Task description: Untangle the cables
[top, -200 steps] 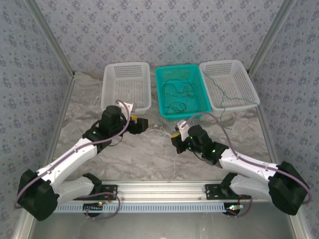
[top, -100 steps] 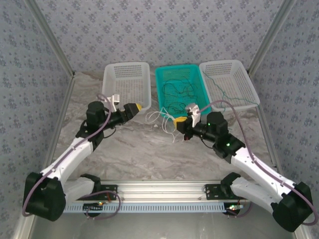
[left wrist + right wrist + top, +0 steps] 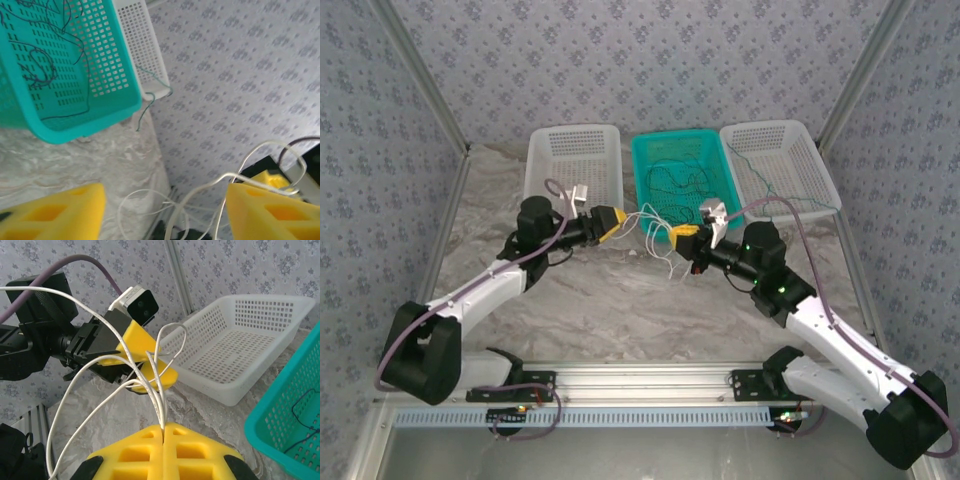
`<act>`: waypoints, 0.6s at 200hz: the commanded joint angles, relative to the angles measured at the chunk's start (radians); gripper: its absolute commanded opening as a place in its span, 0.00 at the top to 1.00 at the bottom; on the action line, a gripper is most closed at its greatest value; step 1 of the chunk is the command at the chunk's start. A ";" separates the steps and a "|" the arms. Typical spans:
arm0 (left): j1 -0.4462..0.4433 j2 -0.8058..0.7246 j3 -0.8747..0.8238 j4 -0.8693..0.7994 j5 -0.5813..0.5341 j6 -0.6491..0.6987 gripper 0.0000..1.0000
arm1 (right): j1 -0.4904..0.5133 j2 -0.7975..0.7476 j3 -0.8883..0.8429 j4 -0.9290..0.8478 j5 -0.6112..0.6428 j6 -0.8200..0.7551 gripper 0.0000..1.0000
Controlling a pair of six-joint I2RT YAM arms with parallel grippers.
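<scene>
My right hand (image 3: 163, 431) is clenched on the white cable (image 3: 158, 402) just in front of the teal basket (image 3: 638, 180). My left hand (image 3: 165, 192) gapes, so I fear loops snagging its finger.

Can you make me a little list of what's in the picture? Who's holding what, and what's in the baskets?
right gripper: shut on the white cable
left gripper: open, white cable passing between its fingers
teal basket: dark cables tangled inside
right white basket: green cable inside, hanging over the edge
left white basket: behind the left gripper
</scene>
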 commanded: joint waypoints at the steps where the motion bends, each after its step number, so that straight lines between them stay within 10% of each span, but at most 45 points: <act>1: 0.012 -0.020 0.026 0.095 -0.008 -0.024 0.69 | -0.007 -0.004 0.026 0.074 0.024 0.006 1.00; 14: 0.019 -0.044 0.028 0.116 -0.019 -0.031 1.00 | -0.009 0.008 0.023 0.074 0.028 0.005 1.00; 120: 0.180 -0.274 0.603 -0.606 -0.271 0.554 1.00 | -0.007 0.050 -0.237 -0.105 0.211 -0.009 1.00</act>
